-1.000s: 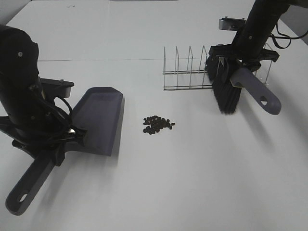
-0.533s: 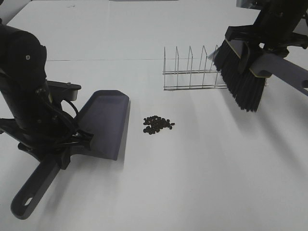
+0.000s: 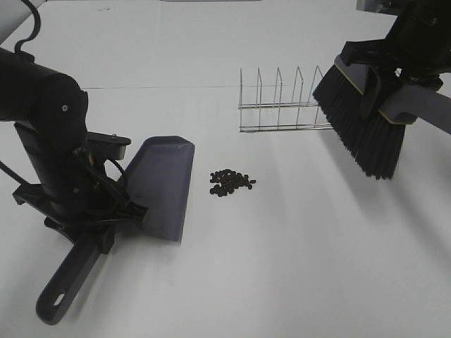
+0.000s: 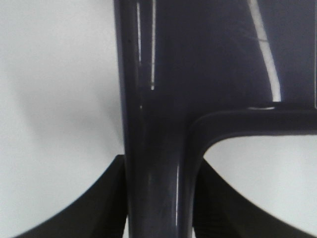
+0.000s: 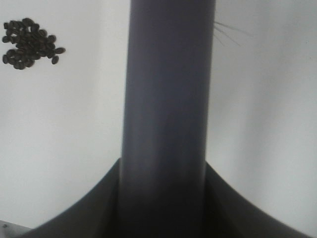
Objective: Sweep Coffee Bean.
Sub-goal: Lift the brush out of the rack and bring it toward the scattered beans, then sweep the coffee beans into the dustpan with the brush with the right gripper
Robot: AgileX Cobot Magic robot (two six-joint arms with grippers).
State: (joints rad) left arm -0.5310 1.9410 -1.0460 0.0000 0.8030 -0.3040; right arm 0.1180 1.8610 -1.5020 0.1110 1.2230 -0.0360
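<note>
The coffee bean [image 3: 231, 182] cluster lies on the white table [image 3: 282, 274], just beside the dustpan [image 3: 163, 184] lip and well apart from the raised brush [image 3: 363, 127]. The head view shows the grips: the left hand [image 4: 159, 198] pinches the dustpan handle and the right hand [image 5: 163, 198] clamps the brush handle. Since half a second ago the dustpan has edged nearer the cluster and the brush has risen.

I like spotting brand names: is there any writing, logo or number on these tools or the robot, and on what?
No text can be read in any view.
The dustpan, brush, wire rack, left arm, right arm and table all show plain surfaces, with no labels or numbers.
</note>
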